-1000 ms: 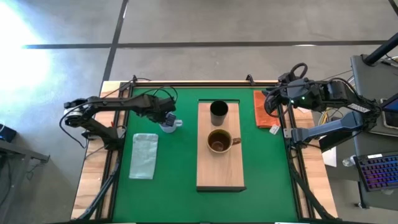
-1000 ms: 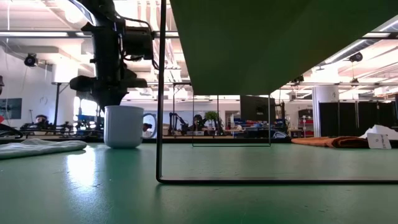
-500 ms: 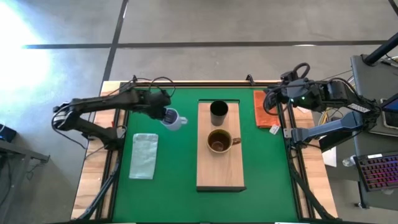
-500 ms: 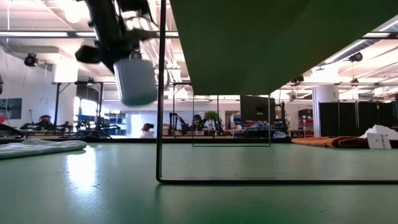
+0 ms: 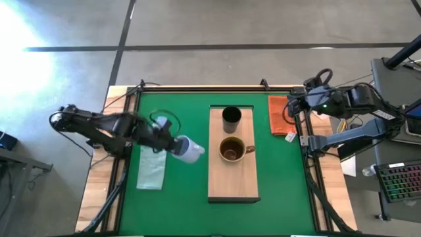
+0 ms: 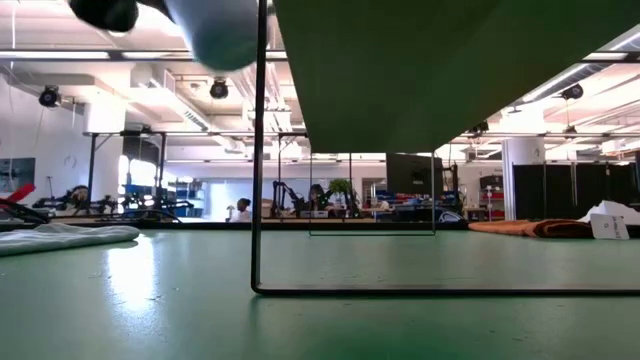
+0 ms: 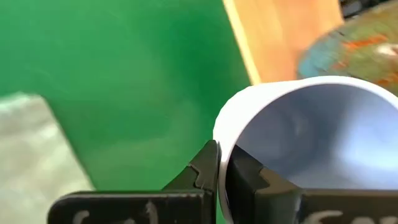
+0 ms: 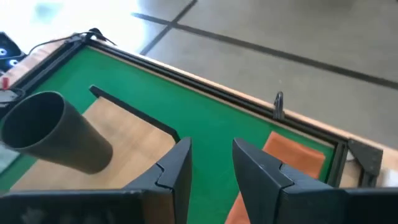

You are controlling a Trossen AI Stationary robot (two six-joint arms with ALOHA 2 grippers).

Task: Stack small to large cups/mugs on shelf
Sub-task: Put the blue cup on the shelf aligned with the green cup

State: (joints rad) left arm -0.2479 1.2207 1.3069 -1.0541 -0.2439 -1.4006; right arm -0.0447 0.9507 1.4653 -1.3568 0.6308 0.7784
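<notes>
My left gripper (image 5: 172,143) is shut on the pale blue-white mug (image 5: 189,150), held in the air left of the light-wood shelf (image 5: 233,183); the mug also shows at the top of the low view (image 6: 222,30). The black tumbler (image 5: 231,118) stands on its base at the shelf's far end. The brown-olive mug (image 5: 231,149) stands on its base mid-shelf, handle toward the table's right. My right gripper (image 8: 210,163) is open and empty over the table's far right edge, near the orange-red cloth (image 5: 279,114). My left gripper pinches the mug's rim wall (image 7: 222,163), one finger inside the mug and one outside (image 7: 205,168). The fingers come from the table's left, slanting. The mug is lifted clear of the table and tilted, its mouth toward the gripper.
A pale green cloth (image 5: 152,164) lies flat on the green mat at the left. The orange-red cloth lies at the far right with a white tag (image 5: 290,137). Black rails (image 5: 197,87) frame the mat. In the low view the shelf's wire leg (image 6: 258,200) stands on the mat.
My left gripper has lifted the pale blue-white mug off the mat, carried it up and toward the table's near edge and right, toward the shelf. The mug has tipped from upright to tilted. The right arm has barely moved.
</notes>
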